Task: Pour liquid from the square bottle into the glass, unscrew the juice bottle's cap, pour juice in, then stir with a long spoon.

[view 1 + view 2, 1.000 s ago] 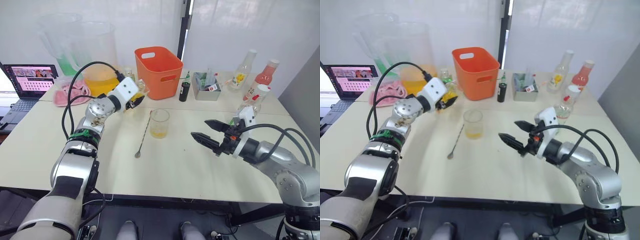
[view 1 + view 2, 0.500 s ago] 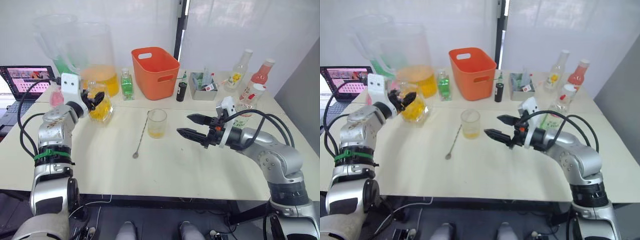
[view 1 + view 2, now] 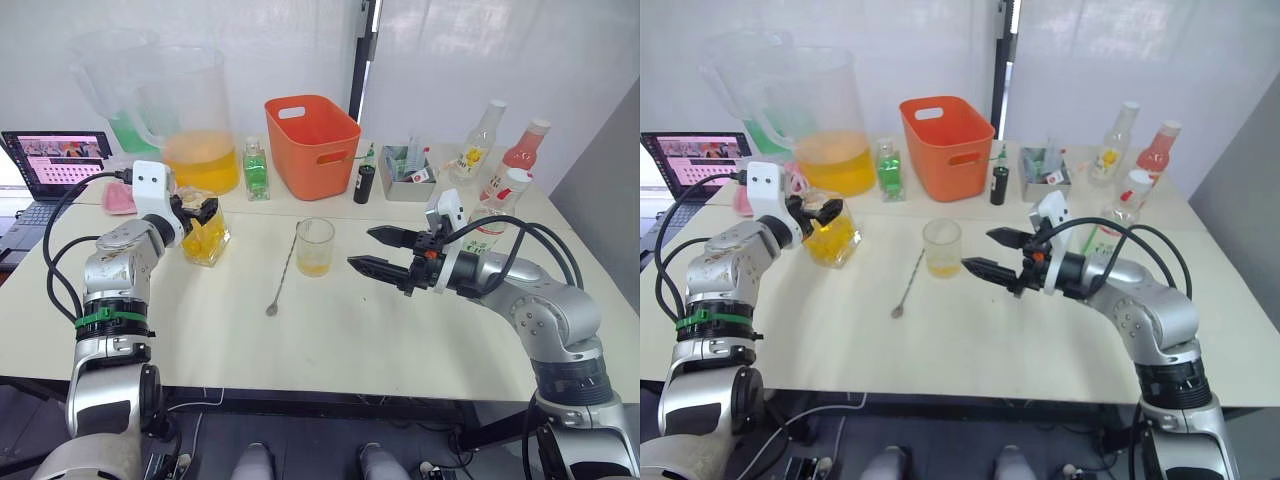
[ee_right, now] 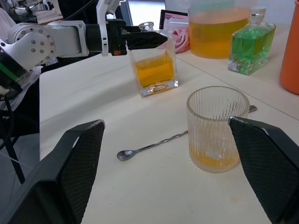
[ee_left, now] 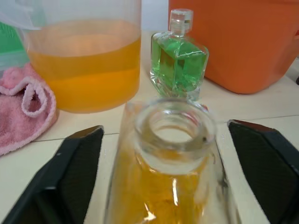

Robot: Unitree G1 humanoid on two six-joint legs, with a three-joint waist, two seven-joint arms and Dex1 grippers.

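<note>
square bottle [image 3: 206, 236] stands upright on the white table [image 3: 340, 330], long axis vertical, open mouth up, yellow liquid filling its lower part. it sits toward the robot's left side, in front of the big jug [image 3: 192, 130] of orange liquid and just beside the small green bottle [image 3: 255, 172] behind it. the left gripper [image 3: 193, 210] hangs at the bottle's neck with its 2 black fingers spread wide; in the left wrist view each finger [image 5: 77, 163] stands clear of the glass on either side, so the pincer is open and holds nothing.

the glass [image 3: 315, 246] stands upright near the table's middle, a shallow layer of yellow liquid at its bottom. the long spoon [image 3: 283, 272] lies flat just to the glass's left, its long axis running from the back of the table toward the robot, the tiny bowl at the near end and the handle tip up by the orange bin [image 3: 312, 143].

the right gripper [image 3: 378, 250] hovers above the table just right of the glass, pointing toward it, fingers apart and empty. the juice bottle [image 3: 494, 222] with its white cap [image 3: 523, 179] stands upright behind the right arm, near the pink-red bottle [image 3: 520, 157] and the yellow-labelled bottle [image 3: 478, 145]. a laptop [image 3: 55, 165] sits open at the far left.
</note>
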